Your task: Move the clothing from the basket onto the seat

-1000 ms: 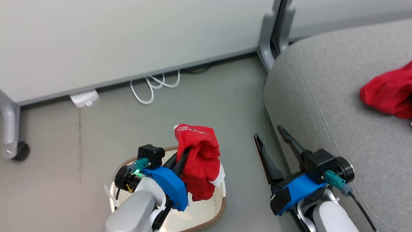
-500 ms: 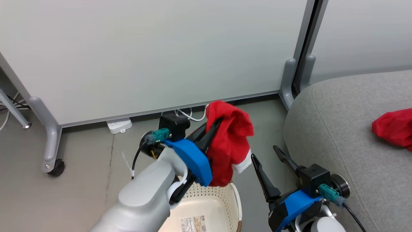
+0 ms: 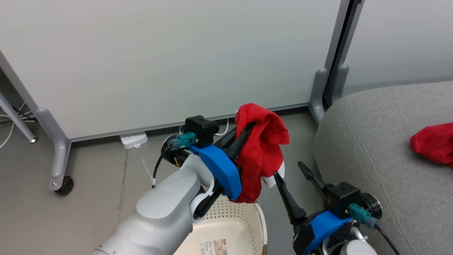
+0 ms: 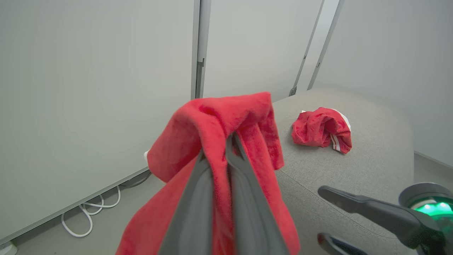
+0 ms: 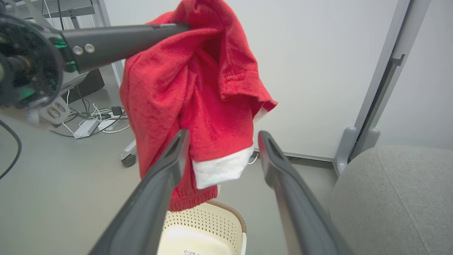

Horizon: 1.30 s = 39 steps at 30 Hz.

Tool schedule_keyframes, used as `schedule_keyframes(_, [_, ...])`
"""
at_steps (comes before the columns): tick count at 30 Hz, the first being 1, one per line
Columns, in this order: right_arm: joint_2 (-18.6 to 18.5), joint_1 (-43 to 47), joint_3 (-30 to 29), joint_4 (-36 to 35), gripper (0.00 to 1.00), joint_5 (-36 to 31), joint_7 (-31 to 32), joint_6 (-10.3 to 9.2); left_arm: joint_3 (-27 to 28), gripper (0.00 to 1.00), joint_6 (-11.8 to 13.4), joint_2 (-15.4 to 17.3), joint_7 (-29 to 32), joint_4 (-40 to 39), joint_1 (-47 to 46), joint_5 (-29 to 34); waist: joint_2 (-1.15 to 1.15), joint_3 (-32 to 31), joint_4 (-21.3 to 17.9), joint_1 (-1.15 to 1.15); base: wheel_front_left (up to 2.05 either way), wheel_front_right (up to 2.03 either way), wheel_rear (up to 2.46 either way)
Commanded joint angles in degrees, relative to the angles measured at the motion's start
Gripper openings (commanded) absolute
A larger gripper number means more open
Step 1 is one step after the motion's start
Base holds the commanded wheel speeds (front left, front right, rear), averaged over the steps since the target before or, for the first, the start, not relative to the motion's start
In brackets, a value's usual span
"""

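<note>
My left hand [image 3: 247, 129] is pinching a soft bright red garment with a white cuff [image 3: 262, 156], dangling over the cream perforated plastic basket [image 3: 237, 212] beneath it. To its right my right hand [image 3: 288, 169] is gaping wide, holding nothing, perhaps about to take the garment. Beyond it the large light grey fabric seat [image 3: 371, 148] is waiting, a striped red garment [image 4: 322, 129] lying on it.

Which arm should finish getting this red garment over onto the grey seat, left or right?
Right. The left tool is shut on the red garment, hanging above the basket, so it probably need only pass the garment to the right tool. The right tool is open and empty.
</note>
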Motion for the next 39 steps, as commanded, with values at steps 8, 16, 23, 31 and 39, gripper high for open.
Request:
schedule_keyframes(8, [0.30,0.24,2.75,0.85,1.00,1.65,0.47,-0.04,-2.22,0.00,0.38,0.13,-1.05,1.26,-1.61,-2.37,0.00,-0.04,-0.17,0.00,0.00,0.00,0.00])
schedule_keyframes(16, [0.35,-3.32,7.42,4.66,1.00,5.01,1.75,-0.04,-3.99,0.00,0.64,0.13,-1.47,1.44,-1.63,-3.53,0.00,0.36,-0.31,0.00,0.00,0.00,0.00])
schedule_keyframes(23, [0.35,-10.34,11.55,11.90,1.00,9.64,1.80,-0.04,-5.91,0.00,0.93,0.12,-1.55,0.59,-1.85,-5.03,0.00,0.89,0.05,0.00,0.00,0.00,0.00])
schedule_keyframes(31, [0.34,-18.51,14.20,21.67,1.00,10.83,-0.09,-0.04,-7.99,0.00,1.06,0.14,-1.79,-0.08,-1.90,-6.62,0.00,1.00,0.95,0.00,0.00,0.00,0.00])
schedule_keyframes(39, [0.35,-21.44,16.29,27.34,0.00,10.14,-1.51,-0.04,-9.19,0.00,1.17,0.11,-1.98,0.30,-1.87,-7.83,0.00,0.49,1.56,0.00,0.00,0.00,0.00])
